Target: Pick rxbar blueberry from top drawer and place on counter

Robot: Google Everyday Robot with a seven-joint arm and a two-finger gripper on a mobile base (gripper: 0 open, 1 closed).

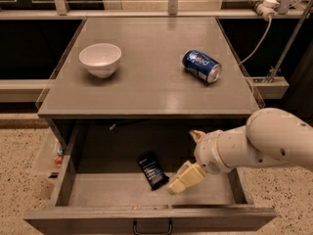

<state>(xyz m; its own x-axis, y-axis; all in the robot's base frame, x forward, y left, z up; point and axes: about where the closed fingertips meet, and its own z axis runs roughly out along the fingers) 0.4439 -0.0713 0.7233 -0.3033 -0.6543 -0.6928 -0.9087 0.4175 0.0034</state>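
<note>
The rxbar blueberry [152, 170], a small flat bar in a dark wrapper with white print, lies on the floor of the open top drawer [102, 192], near its middle. My gripper [182, 160] is inside the drawer just to the right of the bar, on the end of my white arm that comes in from the right. Its cream fingers are spread open and empty. The lower fingertip [177, 184] is right beside the bar's near right corner; I cannot tell whether they touch. The grey counter [146, 89] lies above the drawer.
A white bowl [100, 58] stands on the counter at the left. A blue soda can [201, 66] lies on its side at the right. A white cable [257, 38] hangs off the back right. The drawer has a dark front handle [152, 227].
</note>
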